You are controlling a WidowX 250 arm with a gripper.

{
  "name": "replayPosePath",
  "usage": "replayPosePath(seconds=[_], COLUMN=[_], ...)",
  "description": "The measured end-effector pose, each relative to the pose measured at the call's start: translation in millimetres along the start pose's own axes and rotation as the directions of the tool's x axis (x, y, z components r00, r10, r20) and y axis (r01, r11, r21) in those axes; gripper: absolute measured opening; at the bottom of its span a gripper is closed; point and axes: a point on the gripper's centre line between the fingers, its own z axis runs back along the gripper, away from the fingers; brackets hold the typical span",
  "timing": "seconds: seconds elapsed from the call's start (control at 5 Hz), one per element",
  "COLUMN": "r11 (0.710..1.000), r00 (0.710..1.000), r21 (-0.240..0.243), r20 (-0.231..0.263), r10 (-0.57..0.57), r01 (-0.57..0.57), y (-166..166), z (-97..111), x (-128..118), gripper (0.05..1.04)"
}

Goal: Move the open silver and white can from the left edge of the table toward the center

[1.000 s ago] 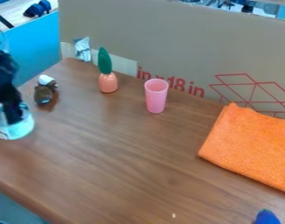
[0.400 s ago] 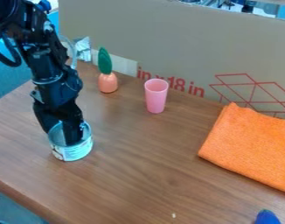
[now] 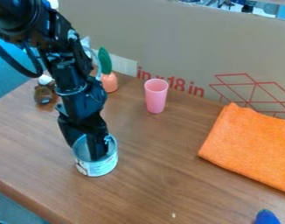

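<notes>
Evidently, the gripper [image 3: 89, 148] is sliding the can [image 3: 98, 168] over the table.
The can is standing upright on the wooden table [image 3: 168, 183], one finger reaching inside it, though the exact contact is hard to make out. Beyond the can, an orange object with a green top [image 3: 109, 82] is standing behind the arm [image 3: 74, 83]; the pink cup [image 3: 155, 97] is standing beyond the can and to its right in the view, and the orange cloth [image 3: 250, 146] is lying well to its right.

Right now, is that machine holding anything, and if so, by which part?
No, apparently: the tool slides the open can over the table, at the picture's front left, one finger inside.
</notes>
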Motion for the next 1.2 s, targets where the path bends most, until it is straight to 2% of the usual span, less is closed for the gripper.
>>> replayPosePath(seconds=[0.4, 0.6, 1.0, 1.2], r11=[0.996, 0.995, 0.981, 0.973], r00=[0.996, 0.995, 0.994, 0.988], r21=[0.002, 0.026, 0.163, 0.167], r20=[0.015, 0.048, 0.037, 0.039], r10=[0.086, 0.092, 0.103, 0.152], r01=[-0.086, -0.093, -0.108, -0.157], y=[16, 24, 44, 62], z=[10, 21, 50, 60], x=[-5, -2, 3, 6], gripper=[1.002, 1.002, 1.002, 1.002])
